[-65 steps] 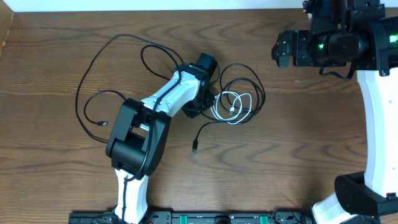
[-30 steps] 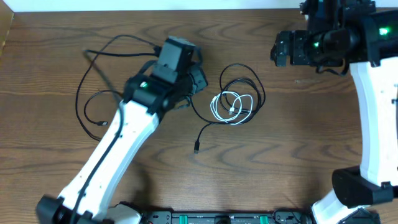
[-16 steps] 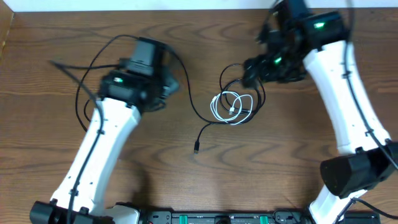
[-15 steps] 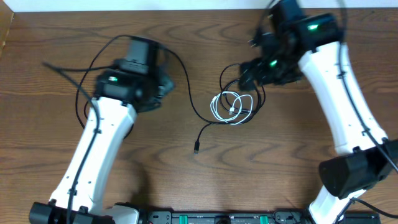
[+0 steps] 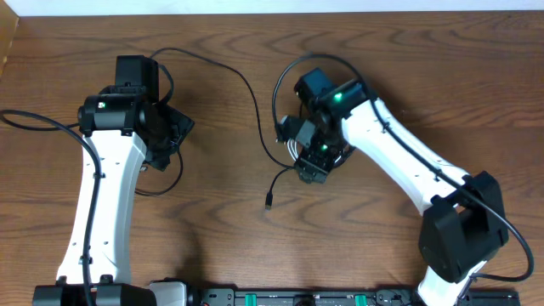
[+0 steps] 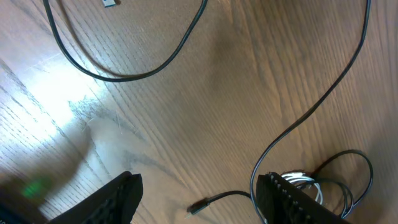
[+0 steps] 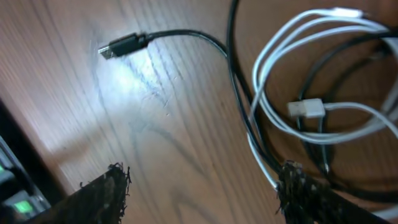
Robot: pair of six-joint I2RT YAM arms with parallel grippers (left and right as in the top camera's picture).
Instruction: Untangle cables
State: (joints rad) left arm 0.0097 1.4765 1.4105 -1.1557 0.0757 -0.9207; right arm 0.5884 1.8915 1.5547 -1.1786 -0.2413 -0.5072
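The right gripper (image 7: 202,173) hovers open just above the white cable (image 7: 308,110). The left gripper (image 6: 199,180) is open, with the black cable (image 6: 118,78) ahead on the counter (image 6: 217,106).

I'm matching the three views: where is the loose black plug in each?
Overhead: plug just below centre.
Left wrist: plug at bottom centre, between the fingers.
Right wrist: plug at upper left.
Shared landmark: its thin black cable, curving away from it in every view.
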